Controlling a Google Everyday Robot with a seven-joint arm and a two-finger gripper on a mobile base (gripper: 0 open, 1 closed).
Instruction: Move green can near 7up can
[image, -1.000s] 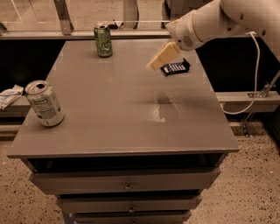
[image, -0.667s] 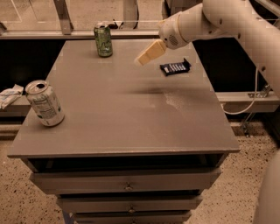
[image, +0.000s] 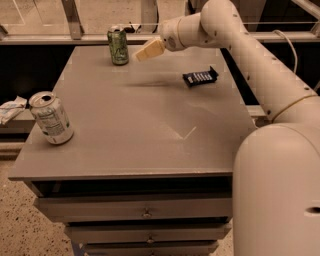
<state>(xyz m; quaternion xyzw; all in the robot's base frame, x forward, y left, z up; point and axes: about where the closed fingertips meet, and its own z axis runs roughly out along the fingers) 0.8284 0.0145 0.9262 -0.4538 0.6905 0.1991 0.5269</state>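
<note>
**Layout of the tabletop, taken from my gripper**

My gripper hangs above the far part of the table, at the end of my arm, which reaches in from the right. The green can stands upright just left of my gripper, by the table's far edge and apart from it. A flat packet lies on the table to the right of my gripper and slightly nearer the front. The 7up can stands well to the left of my gripper and far forward of it, near the front left corner, well apart from the green can. Drawers sit below the tabletop. A rail runs behind the table, beyond my gripper.
</note>
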